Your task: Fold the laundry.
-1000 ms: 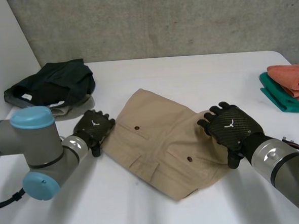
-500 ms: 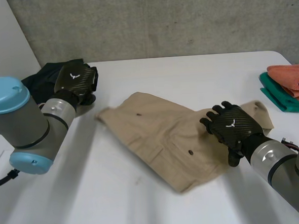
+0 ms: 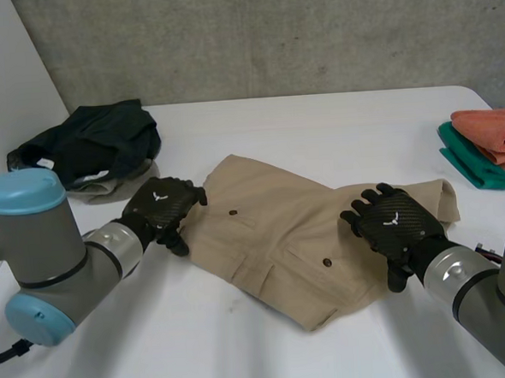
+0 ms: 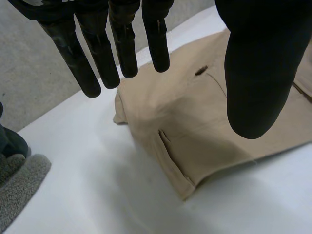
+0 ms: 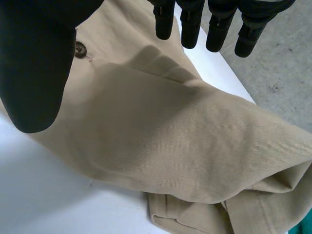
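The dark garment heap (image 3: pixel 95 140) lies far left on the desk (image 3: pixel 317 121), unfolded, with a grey cloth (image 3: pixel 106 186) under it. Your left hand (image 3: pixel 161 208) is at the left edge of the khaki shorts (image 3: pixel 272 231). Its fingers (image 4: pixel 97 58) are straight and apart from the thumb, with nothing in them. The shorts lie mid-desk between the hands, pocket buttons up and partly folded, with a leg end bunched out on the right. Your right hand (image 3: pixel 390 223) is over the right part of the shorts, fingers straight, thumb apart, gripping nothing.

Risks:
- **Left edge:** if the left hand closes here it may pinch only the top layer near the pocket slit, and the fold would come out lopsided.
- **Dragging:** pull instead of lift and the whole garment likely slides on the smooth desk, since neither hand grips it.
- **Bunched leg end:** fold over it and you probably trap a lump.
- **Wide sweeps:** a sweep left could snag the dark heap. One to the right could knock the orange cloth (image 3: pixel 493 133) stacked on the teal cloth (image 3: pixel 467 167).

Hard to make out:
- Whether either palm actually touches the fabric.
- How many layers lie under each hand.
- What the dark heap actually is.
- The orange and teal stack, which is cut off at the desk's right side.
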### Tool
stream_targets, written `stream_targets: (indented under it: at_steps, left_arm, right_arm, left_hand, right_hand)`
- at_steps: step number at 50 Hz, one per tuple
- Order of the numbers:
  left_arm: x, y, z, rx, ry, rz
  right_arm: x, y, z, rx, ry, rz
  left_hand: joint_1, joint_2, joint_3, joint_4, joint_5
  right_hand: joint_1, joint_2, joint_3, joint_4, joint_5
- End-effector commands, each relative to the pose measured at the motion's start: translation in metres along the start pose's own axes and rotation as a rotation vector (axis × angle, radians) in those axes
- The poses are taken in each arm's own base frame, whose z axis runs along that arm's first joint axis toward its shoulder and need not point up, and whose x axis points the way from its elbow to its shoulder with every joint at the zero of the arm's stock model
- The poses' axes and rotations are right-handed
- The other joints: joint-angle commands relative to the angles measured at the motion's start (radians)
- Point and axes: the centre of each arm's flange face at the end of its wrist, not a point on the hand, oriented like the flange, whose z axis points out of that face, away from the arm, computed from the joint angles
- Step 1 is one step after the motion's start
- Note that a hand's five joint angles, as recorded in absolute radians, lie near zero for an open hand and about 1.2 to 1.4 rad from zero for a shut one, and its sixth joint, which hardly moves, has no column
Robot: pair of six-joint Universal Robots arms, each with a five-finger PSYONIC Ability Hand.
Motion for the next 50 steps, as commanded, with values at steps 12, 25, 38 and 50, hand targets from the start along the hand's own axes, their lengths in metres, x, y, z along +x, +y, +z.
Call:
stream_targets:
  at_steps: [12,25,38,50]
  left_arm:
    - [-0.004,0.019,0.027,-0.018,-0.006,0.162]
    - [-0.061,-0.095,0.025,0.291,-0.385,0.188]
    - [0.003,-0.228,-0.011,0.834,-0.279,0.111]
    - [0.183,-0.150,0.015,0.739,0.323,0.117]
  right_arm:
    - [-0.003,0.003,-0.001,-0.006,-0.003,0.001]
    - [0.016,-0.010,-0.001,0.016,0.092,-0.011]
    - [0.067,-0.040,-0.009,0.101,0.322,0.195]
    - [0.120,-0.004,-0.008,0.009,0.478,0.265]
  left_hand:
    - [0.924,0.924,0.921,0.934,0.935]
    - [0.925,0.925,0.922,0.934,0.936]
    - [0.925,0.925,0.922,0.934,0.936]
    - [0.925,0.925,0.922,0.934,0.936]
  right_hand:
    - [-0.057,-0.044,-0.039,-0.035,-0.048]
    - [-0.057,-0.044,-0.039,-0.035,-0.048]
    - [-0.057,-0.044,-0.039,-0.035,-0.048]
    - [-0.057,-0.044,-0.039,-0.035,-0.048]
